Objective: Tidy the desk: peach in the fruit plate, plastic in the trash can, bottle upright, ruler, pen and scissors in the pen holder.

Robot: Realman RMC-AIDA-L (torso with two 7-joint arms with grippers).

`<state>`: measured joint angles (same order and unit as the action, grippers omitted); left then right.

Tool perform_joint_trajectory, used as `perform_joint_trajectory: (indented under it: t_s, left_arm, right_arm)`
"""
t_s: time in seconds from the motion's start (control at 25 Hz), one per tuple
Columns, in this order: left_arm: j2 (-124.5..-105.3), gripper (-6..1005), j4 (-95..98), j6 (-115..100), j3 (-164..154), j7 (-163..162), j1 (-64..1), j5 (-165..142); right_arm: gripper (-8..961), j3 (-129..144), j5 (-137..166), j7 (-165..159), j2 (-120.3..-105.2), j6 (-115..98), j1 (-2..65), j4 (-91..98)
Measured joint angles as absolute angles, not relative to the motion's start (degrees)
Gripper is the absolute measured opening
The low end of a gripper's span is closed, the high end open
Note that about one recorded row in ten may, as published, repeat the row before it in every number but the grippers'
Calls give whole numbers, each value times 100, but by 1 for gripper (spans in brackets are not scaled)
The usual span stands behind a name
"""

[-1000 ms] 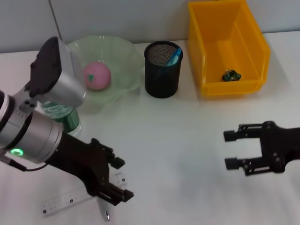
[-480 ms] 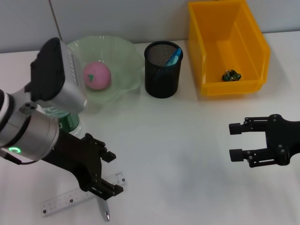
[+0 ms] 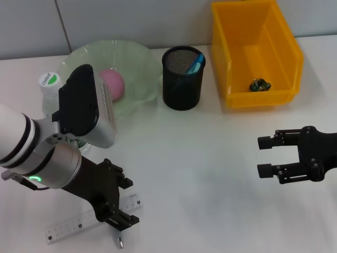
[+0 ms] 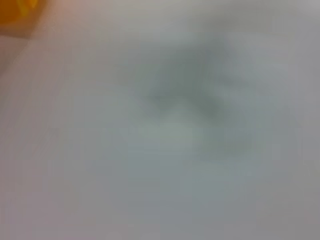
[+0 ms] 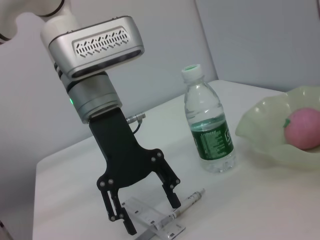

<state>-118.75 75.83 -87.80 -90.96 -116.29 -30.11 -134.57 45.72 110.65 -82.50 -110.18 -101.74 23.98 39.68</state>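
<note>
My left pincer (image 3: 117,203) hangs low over the near-left part of the tabletop (image 3: 200,158), fingers spread apart and pointing down, straddling the ruler (image 3: 68,225) and the pen (image 3: 120,242); from the right wrist view the two fingertips (image 5: 174,201) stand either side of the pen (image 5: 187,204) where it crosses the ruler (image 5: 150,220), though I cannot tell whether they touch either one. The ruler lies flat under the pincer and runs out to its left, and only the pen's tip shows just below it in the head view. My left wrist camera gives me only a blurred pale surface with a bit of orange in the top left corner. Behind the left arm stands the bottle (image 3: 50,83), upright with its cap on, seen clearly beside the arm in the right wrist view (image 5: 209,125). Just past the bottle is the plate (image 3: 139,68), pale green, with the peach (image 3: 113,84) resting in it. Farther off to the pincer's right stands the holder (image 3: 182,79), a black mesh cup with something blue in it, and beyond that the bin (image 3: 256,50), orange, with a small dark scrap (image 3: 259,84) on its floor. My right pincer (image 3: 267,156) hovers well apart on the right side of the tabletop, fingers open and empty, pointing toward the left arm.
</note>
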Motion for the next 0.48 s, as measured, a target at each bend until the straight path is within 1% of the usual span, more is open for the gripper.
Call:
perform_joint_trajectory:
  t_s: [0.48]
  left_arm:
    - [-11873, 774, 7368, -8441, -9319, -11415, -3048, -13549]
  right_arm:
    - [765, 4553, 11223, -8388, -11021, -10051, 2392, 3965]
